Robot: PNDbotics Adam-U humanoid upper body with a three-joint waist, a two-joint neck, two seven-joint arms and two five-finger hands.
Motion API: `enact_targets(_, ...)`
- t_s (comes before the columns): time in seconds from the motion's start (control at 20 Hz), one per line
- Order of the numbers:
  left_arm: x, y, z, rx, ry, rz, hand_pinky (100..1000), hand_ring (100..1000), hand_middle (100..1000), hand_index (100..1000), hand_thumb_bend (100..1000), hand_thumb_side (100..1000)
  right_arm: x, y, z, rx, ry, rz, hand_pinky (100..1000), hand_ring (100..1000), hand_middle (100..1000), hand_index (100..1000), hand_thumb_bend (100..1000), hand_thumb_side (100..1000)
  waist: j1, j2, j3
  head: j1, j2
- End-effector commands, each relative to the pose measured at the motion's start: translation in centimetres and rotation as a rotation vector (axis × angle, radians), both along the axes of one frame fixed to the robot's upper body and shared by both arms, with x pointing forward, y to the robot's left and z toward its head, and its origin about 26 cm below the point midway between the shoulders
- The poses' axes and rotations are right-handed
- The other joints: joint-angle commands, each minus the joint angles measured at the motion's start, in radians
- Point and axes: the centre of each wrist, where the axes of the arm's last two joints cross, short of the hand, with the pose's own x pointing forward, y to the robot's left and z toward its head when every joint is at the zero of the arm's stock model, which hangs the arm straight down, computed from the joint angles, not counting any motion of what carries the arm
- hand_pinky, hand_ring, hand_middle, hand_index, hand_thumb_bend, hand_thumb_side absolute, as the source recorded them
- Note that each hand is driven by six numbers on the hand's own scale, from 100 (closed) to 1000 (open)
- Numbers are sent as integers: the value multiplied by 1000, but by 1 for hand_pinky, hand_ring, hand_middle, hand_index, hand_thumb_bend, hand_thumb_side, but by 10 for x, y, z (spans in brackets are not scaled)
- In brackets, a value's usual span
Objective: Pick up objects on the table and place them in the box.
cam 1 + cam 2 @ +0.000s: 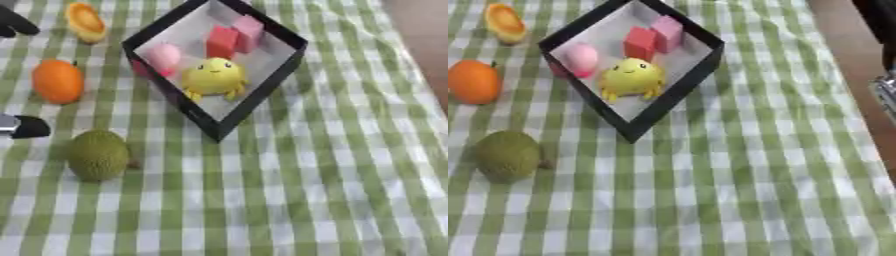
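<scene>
Your left hand (pixel 19 126) only peeks in at the left edge, and it is open. Box (pixel 262 95) holds a yellow toy (pixel 213 76), pink egg (pixel 163 56) and blocks (pixel 222 42). Orange (pixel 58 81), green fruit (pixel 98 155) and cut fruit (pixel 86 21) lie on the desk (pixel 332 190) left of it.

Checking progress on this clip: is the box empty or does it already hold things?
Not empty. The box holds a yellow toy, a pink round thing and two blocks, red and pink.
</scene>
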Motion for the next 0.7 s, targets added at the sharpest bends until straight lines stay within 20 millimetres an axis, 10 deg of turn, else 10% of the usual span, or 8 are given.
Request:
enact_targets(0.05, -3, -12, 7, 9, -43, 5, 864, 860, 813, 862, 768, 401, -2, 1, 8, -21, -24, -1, 823, 781, 772, 821, 100, 572, 11, -23, 0, 5, -2)
enact_targets(0.7, -2, -31, -8, 88, 212, -43, 849, 852, 800, 819, 714, 390, -2, 3, 5, -5, -17, -3, 809, 777, 768, 819, 100, 576, 10, -17, -2, 4, -2)
